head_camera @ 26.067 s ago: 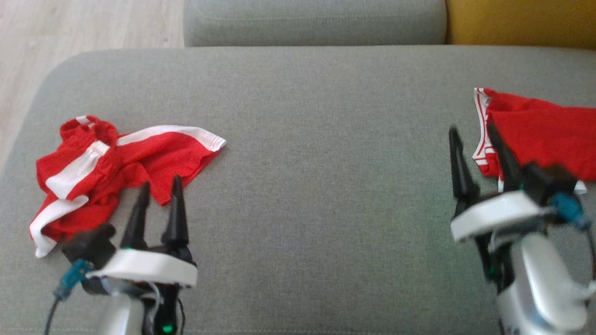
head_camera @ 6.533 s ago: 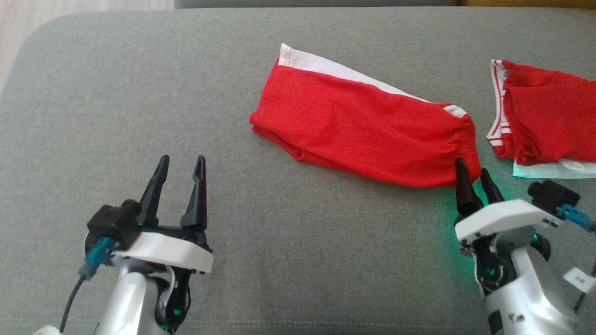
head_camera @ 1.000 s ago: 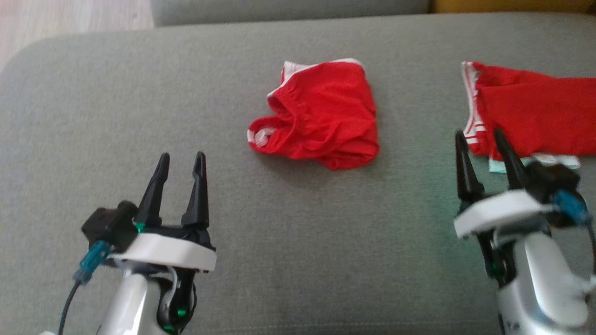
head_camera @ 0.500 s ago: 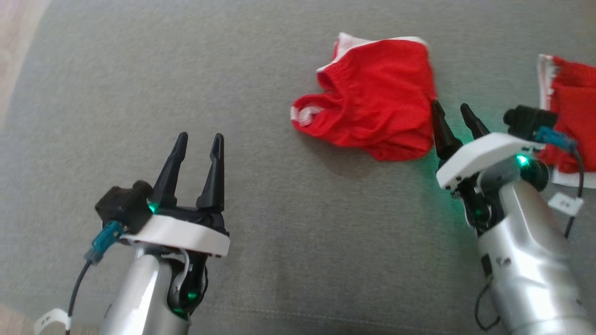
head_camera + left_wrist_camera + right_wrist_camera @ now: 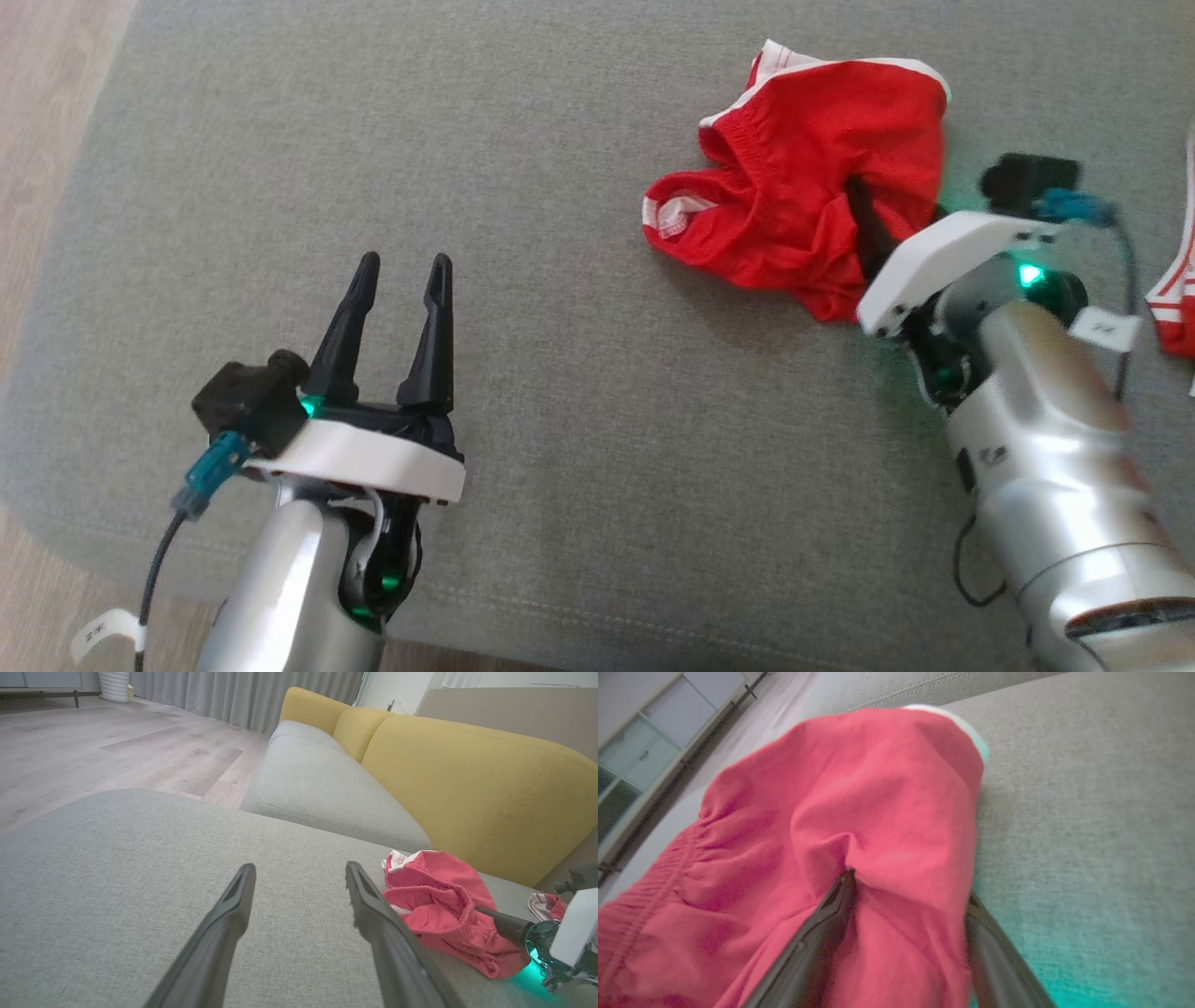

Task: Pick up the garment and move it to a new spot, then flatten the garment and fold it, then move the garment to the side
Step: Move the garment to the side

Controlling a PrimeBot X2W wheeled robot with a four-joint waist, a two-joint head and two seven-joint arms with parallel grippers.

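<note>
The right gripper is nearer; its wide-apart fingers sit on both sides of a fold of the red shorts, not squeezing; the shorts stretch toward 10 o'clock; the left gripper is wide apart and empty.

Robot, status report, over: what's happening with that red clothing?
Left gripper open over grey fabric cushion. Right gripper open, astride a fold of red mesh shorts with white bands. Another red garment at far right.
</note>
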